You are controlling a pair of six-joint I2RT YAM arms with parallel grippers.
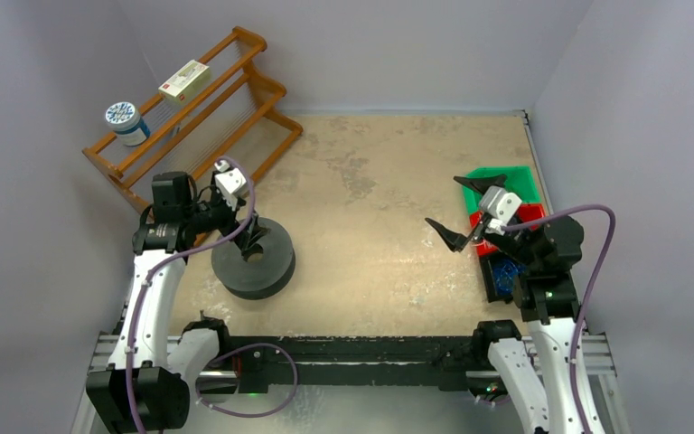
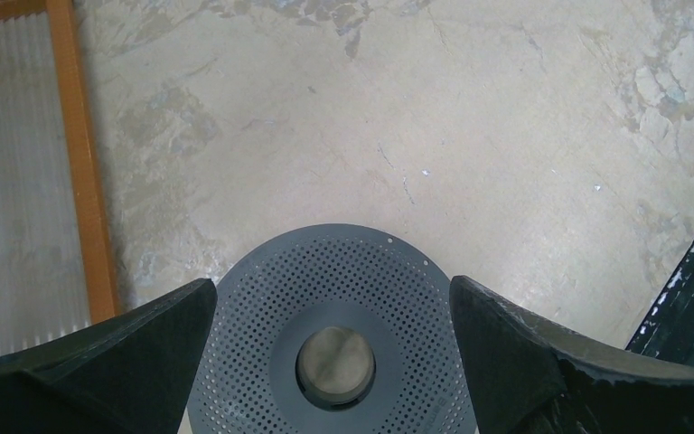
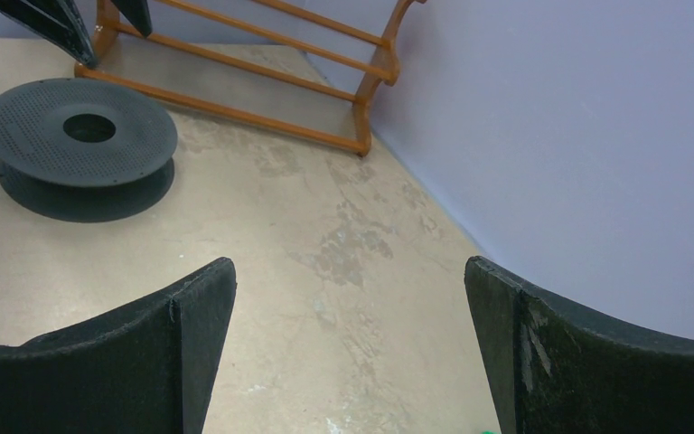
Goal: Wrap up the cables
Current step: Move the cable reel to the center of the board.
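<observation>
Thin pale purple cables show along both arms in the top external view. A dark grey perforated spool (image 1: 253,262) lies flat on the table at the left. My left gripper (image 1: 251,237) hovers straight above it, open and empty. In the left wrist view the spool (image 2: 343,262) fills the gap between that gripper's (image 2: 332,282) spread fingers, its centre hole below. My right gripper (image 1: 467,210) is open and empty, held above the table at the right beside the bins. In the right wrist view it (image 3: 348,265) frames bare table, with the spool (image 3: 27,127) far off at the upper left.
A wooden rack (image 1: 190,108) stands at the back left with a box (image 1: 185,80) and a jar (image 1: 126,122) on it. Green (image 1: 506,181) and red (image 1: 533,214) bins and a bin of blue wires (image 1: 506,271) sit at the right edge. Walls enclose the table.
</observation>
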